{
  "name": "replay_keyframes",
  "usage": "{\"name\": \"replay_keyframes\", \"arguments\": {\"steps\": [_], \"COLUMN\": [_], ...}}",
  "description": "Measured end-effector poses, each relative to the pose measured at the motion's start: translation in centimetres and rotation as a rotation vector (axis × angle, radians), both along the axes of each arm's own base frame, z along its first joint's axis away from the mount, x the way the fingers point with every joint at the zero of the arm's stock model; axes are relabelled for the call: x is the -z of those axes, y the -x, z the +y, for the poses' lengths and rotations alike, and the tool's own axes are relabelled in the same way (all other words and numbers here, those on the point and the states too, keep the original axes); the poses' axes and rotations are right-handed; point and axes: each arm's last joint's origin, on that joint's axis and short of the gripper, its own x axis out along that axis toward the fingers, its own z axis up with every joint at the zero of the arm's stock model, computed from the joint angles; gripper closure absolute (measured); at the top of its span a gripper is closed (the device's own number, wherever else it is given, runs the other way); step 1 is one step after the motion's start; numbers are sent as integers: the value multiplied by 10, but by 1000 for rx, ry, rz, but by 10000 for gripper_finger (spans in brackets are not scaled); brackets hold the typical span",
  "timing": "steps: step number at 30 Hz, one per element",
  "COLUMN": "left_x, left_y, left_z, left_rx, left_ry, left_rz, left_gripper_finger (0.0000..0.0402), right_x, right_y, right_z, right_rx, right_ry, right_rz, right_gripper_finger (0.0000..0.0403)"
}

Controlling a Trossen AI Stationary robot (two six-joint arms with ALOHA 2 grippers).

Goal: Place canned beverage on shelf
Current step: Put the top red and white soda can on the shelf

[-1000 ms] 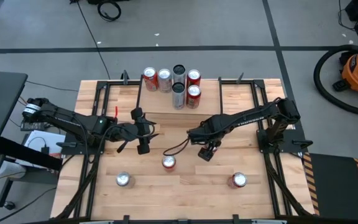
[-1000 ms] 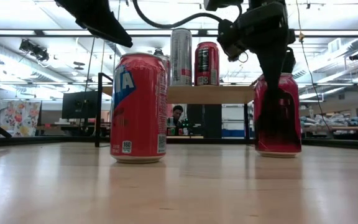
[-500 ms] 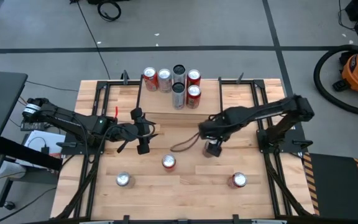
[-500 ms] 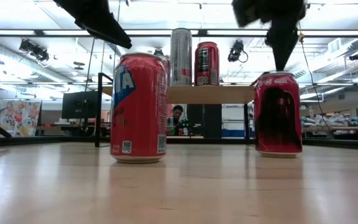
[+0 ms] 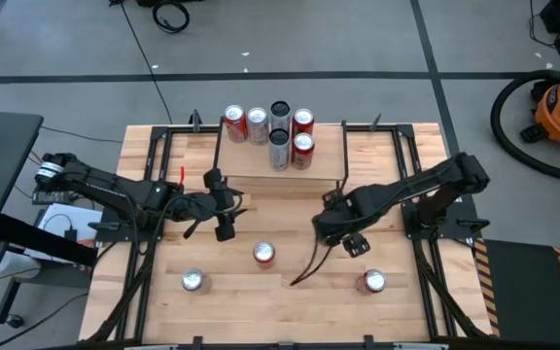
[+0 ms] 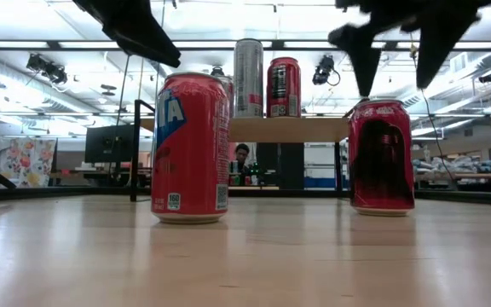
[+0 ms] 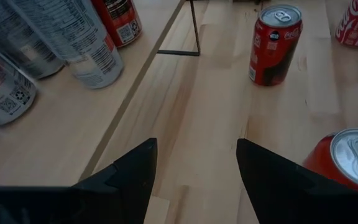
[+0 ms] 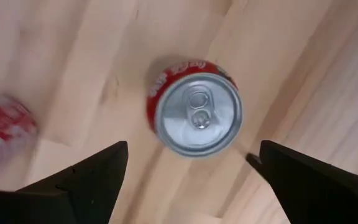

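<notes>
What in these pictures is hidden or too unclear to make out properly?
- Brand on the red can under the right pincer: right wrist view shows mostly its lid; the lettering is cut short.
- Second can, right wrist view: motion-blurred, label unreadable.
- Cans at the back of the shelf, low view: hidden behind the silver can and the near red can.
- Left pincer, left wrist view: its fingers run off the picture's edge.

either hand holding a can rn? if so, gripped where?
Nothing held. Right hand is open, hovering above the red can just right of the table's middle without touching it. Left hand is half open and empty, waiting near the shelf.
</notes>
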Motion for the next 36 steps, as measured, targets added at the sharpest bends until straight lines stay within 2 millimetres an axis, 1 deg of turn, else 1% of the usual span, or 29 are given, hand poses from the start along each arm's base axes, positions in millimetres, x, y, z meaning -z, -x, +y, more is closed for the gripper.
{"name": "replay_keyframes", "arguments": {"steps": [3, 7, 13, 15, 18, 22, 24, 27, 29, 30, 33, 36], "left_x": [0, 0, 1, 1, 1, 2, 2, 2, 2, 2, 2, 3], "left_y": [0, 0, 0, 0, 1, 1, 1, 1, 1, 1, 2, 2], "left_z": [0, 0, 0, 0, 0, 1, 1, 1, 0, 1, 1, 1], "left_rx": [-12, -18, -19, -19, -18, -17, -18, -17, -17, -17, -14, -14], "left_ry": [18, 27, 25, 24, 22, 18, 18, 18, 18, 17, 12, 10], "left_rz": [-8, -11, -4, -4, 1, 9, 11, 12, 12, 14, 20, 27], "left_gripper_finger": [171, 171, 171, 171, 171, 171, 171, 171, 171, 171, 171, 171], "right_x": [16, 28, 39, 40, 41, 42, 41, 41, 41, 41, 42, 41], "right_y": [-10, -17, -26, -29, -33, -37, -39, -43, -47, -49, -49, -48], "right_z": [-4, -7, -5, -5, -11, -23, -29, -36, -39, -39, -40, -41], "right_rx": [-66, -129, -212, -207, -91, 132, 270, 522, 669, 713, 747, 717], "right_ry": [20, -8, -63, -68, -84, -104, -120, -162, -186, -198, -213, -227], "right_rz": [67, 122, 131, 107, 90, 61, 40, -10, -63, -84, -82, -55], "right_gripper_finger": [28, 28, 29, 32, 48, 83, 86, 86, 74, 62, 22, 14]}}
